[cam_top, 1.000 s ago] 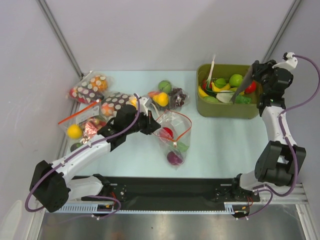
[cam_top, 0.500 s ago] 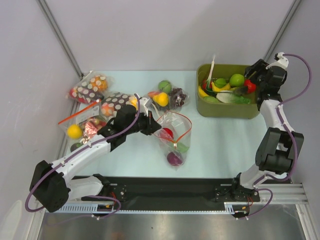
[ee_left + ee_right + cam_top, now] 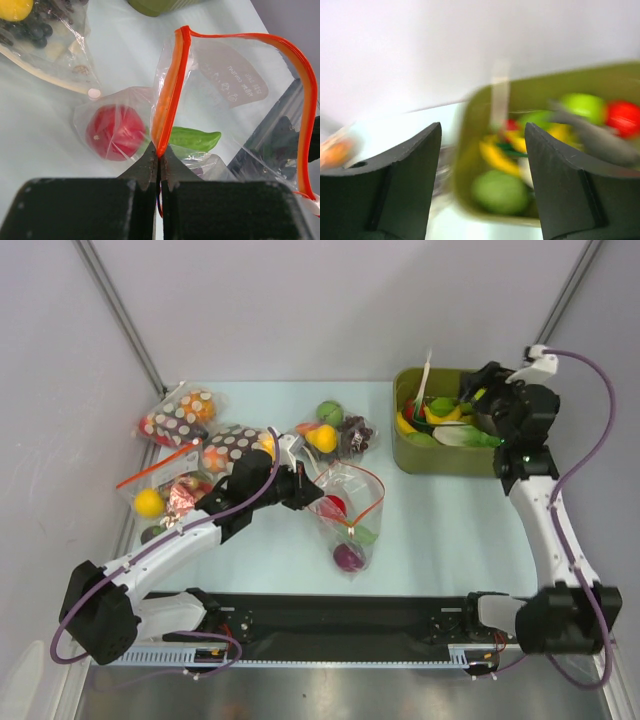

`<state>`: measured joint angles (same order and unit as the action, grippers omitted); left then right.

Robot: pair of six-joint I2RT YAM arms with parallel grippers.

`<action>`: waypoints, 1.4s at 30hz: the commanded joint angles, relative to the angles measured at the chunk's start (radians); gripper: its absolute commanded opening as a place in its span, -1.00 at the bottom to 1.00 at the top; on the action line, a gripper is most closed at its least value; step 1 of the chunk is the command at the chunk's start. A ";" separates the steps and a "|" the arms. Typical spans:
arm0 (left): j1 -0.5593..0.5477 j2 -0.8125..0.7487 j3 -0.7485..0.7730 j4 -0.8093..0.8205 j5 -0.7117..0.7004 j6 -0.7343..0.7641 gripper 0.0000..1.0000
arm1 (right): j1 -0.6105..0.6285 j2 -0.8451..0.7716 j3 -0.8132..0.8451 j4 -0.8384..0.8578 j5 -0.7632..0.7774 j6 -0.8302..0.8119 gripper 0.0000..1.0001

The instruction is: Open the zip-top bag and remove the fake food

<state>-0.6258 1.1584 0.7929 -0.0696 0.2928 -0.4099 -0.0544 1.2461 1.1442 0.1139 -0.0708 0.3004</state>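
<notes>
The right arm had swung in from the side. The right gripper [image 3: 478, 392] now hung over the green bin [image 3: 440, 466]. A second ago it held a grey piece over that bin. Now its fingers were spread wide with nothing between them. A blurry grey piece [image 3: 592, 132] lay in the bin with other toy food. So I think one toy was already out and put away. The right arm looked free to go back for the next one.

The left gripper [image 3: 159, 157] had not moved. It was pinched tight on the bag [image 3: 350, 502], right on the red-orange zip strip [image 3: 172, 85], and held that side up.

The bag had stayed in its spot. It lay on the table [image 3: 440, 530] near the middle, well apart from the bin. It was clear and crinkly. Its mouth stood open in a big loop.

Three toys were left inside. The red ball [image 3: 114, 131] sat close to the pinched edge. The green piece [image 3: 192, 139] lay just beside it. The purple piece [image 3: 349, 557] sat down at the bag's near end.
</notes>
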 commanded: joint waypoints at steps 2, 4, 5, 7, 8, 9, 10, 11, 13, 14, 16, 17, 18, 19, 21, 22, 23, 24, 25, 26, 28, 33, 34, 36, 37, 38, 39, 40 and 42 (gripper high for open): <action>0.006 -0.005 -0.011 0.067 0.019 -0.024 -0.99 | 0.232 -0.152 -0.053 -0.057 -0.059 -0.044 0.37; 0.006 0.000 -0.015 0.092 0.019 -0.026 -0.99 | 0.354 -0.177 -0.086 -0.068 -0.102 -0.029 0.30; 0.006 0.001 -0.017 0.096 0.020 -0.026 -0.99 | 0.391 -0.177 -0.090 -0.075 -0.150 -0.027 0.21; 0.008 0.007 -0.023 0.106 0.025 -0.027 -0.99 | 0.502 -0.165 -0.086 -0.109 -0.197 -0.040 0.15; 0.008 0.007 -0.026 0.109 0.023 -0.032 -0.99 | 0.536 -0.145 -0.086 -0.149 -0.208 -0.038 0.07; 0.006 0.006 -0.029 0.116 0.023 -0.033 -0.99 | 0.571 -0.134 -0.089 -0.164 -0.211 -0.037 0.03; 0.008 0.006 -0.038 0.126 0.023 -0.036 -0.99 | 0.618 -0.120 -0.090 -0.193 -0.218 -0.038 -0.01; 0.006 0.007 -0.041 0.131 0.023 -0.038 -0.99 | 0.645 -0.106 -0.095 -0.207 -0.234 -0.038 -0.11; 0.008 0.011 -0.049 0.142 0.025 -0.044 -0.99 | 0.679 -0.062 -0.104 -0.239 -0.248 -0.040 -0.20; 0.006 0.012 -0.049 0.145 0.029 -0.046 -0.99 | 0.711 -0.048 -0.106 -0.247 -0.257 -0.046 -0.27; 0.006 0.014 -0.050 0.145 0.031 -0.046 -0.99 | 0.740 -0.007 -0.116 -0.279 -0.236 -0.050 -0.36; 0.006 0.014 -0.052 0.143 0.031 -0.046 -0.99 | 0.758 0.016 -0.118 -0.292 -0.203 -0.050 -0.43; 0.006 0.011 -0.052 0.143 0.031 -0.044 -0.99 | 0.768 0.025 -0.123 -0.302 -0.195 -0.052 -0.46; 0.006 0.009 -0.058 0.143 0.031 -0.044 -0.99 | 0.774 0.038 -0.126 -0.328 -0.192 -0.055 -0.50; 0.006 0.001 -0.066 0.148 0.031 -0.043 -0.99 | 0.800 0.061 -0.129 -0.358 -0.179 -0.061 -0.56; 0.006 -0.002 -0.076 0.152 0.032 -0.041 -1.00 | 0.809 0.067 -0.130 -0.388 -0.178 -0.066 -0.56; 0.006 -0.002 -0.083 0.157 0.034 -0.040 -0.99 | 0.821 0.073 -0.133 -0.407 -0.160 -0.070 -0.58; 0.006 -0.003 -0.090 0.166 0.037 -0.037 -0.99 | 0.843 0.081 -0.133 -0.430 -0.137 -0.081 -0.59; 0.006 0.000 -0.102 0.172 0.040 -0.033 -0.99 | 0.855 0.087 -0.136 -0.471 -0.114 -0.086 -0.59; 0.006 0.000 -0.110 0.180 0.048 -0.030 -0.99 | 0.861 0.090 -0.139 -0.486 -0.080 -0.090 -0.60; 0.005 -0.002 -0.132 0.208 0.055 -0.032 -0.99 | 0.875 0.090 -0.158 -0.520 -0.061 -0.099 -0.60; 0.000 0.001 -0.144 0.226 0.062 -0.030 -0.99 | 0.892 0.099 -0.167 -0.600 -0.044 -0.112 -0.59; -0.005 0.000 -0.146 0.231 0.060 -0.029 -0.99 | 0.904 0.101 -0.166 -0.614 -0.026 -0.119 -0.59; -0.015 0.003 -0.144 0.232 0.060 -0.023 -0.99 | 0.915 0.105 -0.167 -0.649 -0.005 -0.130 -0.58; -0.018 0.006 -0.143 0.234 0.059 -0.020 -0.99 | 0.921 0.105 -0.173 -0.657 0.023 -0.135 -0.58; -0.026 0.009 -0.141 0.238 0.057 -0.015 -1.00 | 0.930 0.105 -0.178 -0.663 0.035 -0.142 -0.56; -0.031 0.012 -0.141 0.241 0.055 -0.013 -0.99 | 0.933 0.107 -0.182 -0.672 0.046 -0.144 -0.56; -0.034 0.015 -0.139 0.246 0.055 -0.013 -0.99 | 0.935 0.107 -0.189 -0.674 0.060 -0.142 -0.55; -0.041 0.030 -0.136 0.254 0.057 -0.015 -0.99 | 0.938 0.107 -0.210 -0.662 0.069 -0.142 -0.50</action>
<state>-0.6567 1.1767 0.6518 0.1287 0.3443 -0.4427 0.8757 1.3499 0.9554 -0.5091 -0.0612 0.1814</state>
